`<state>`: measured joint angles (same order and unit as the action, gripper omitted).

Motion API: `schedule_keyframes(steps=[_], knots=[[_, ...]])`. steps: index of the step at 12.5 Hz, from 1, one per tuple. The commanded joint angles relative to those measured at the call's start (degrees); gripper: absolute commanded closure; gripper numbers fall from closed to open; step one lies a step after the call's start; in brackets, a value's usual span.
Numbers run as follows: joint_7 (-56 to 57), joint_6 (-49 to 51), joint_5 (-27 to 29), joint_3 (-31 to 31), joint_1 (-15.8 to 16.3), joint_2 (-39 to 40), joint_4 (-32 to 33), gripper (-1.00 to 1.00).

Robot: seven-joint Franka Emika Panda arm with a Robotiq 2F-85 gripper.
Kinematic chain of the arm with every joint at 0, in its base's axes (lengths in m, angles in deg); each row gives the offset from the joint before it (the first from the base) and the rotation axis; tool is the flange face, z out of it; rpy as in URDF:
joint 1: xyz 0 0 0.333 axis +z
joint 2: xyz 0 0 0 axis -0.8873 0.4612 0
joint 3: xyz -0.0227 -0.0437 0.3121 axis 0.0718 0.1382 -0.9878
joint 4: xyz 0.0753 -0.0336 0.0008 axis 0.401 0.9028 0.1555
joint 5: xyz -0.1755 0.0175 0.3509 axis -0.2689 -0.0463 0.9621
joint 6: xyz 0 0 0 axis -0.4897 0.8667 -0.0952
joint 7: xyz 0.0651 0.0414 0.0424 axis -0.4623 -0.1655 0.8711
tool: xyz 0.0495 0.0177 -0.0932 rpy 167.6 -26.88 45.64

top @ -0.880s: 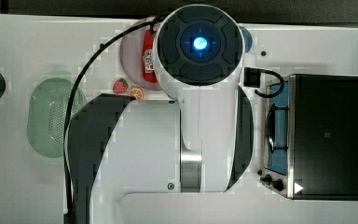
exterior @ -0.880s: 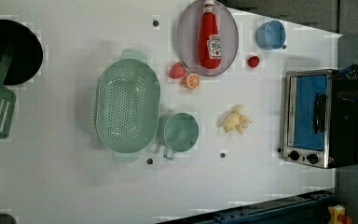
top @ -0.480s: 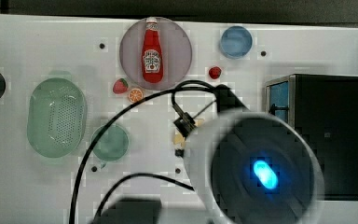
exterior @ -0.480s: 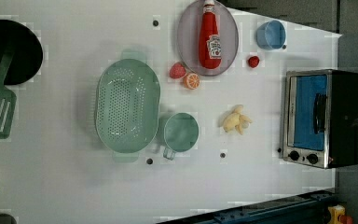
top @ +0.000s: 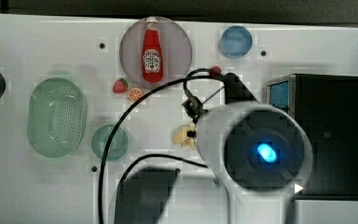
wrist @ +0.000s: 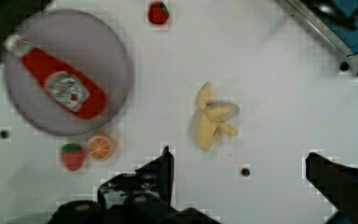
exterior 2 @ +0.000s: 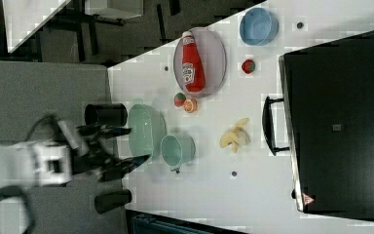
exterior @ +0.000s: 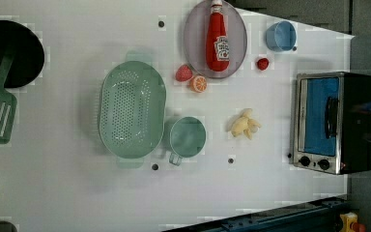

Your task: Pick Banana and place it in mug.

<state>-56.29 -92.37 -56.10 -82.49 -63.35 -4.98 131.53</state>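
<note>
The robot's black tool [wrist: 237, 182] has its two fingers spread wide apart, and nothing is between them. In the wrist view, the small pale yellow lumpy toy banana [wrist: 213, 116] lies flat on the white bench [wrist: 270, 93], just past the tips of the tool and apart from them. The tool is not touching it.

The round teal-green mug [exterior: 187, 137] stands on the bench, away from the tool, on the far side of the banana. It stands right beside the pale green oval basket with little holes [exterior: 131, 116].

Near the tool's dark finger [wrist: 161, 175] sit a round orange slice [wrist: 101, 145] and a red toy strawberry [wrist: 73, 156]. Past them, a red ketchup bottle [wrist: 58, 88] lies on a round grey plate [wrist: 107, 56].
</note>
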Motion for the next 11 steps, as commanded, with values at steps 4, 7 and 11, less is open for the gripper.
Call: schedule_keyframes(steps=[4, 7, 11], knots=[[3.88, -22.66, -0.08, -1.87, 0.49, 12.22, 16.55, -1.00], [9.96, -33.08, -0.09, -1.97, 0.49, 20.71, 19.51, -1.00], [15.84, -44.28, -0.09, -1.94, 0.35, 29.84, 19.70, -1.00]])
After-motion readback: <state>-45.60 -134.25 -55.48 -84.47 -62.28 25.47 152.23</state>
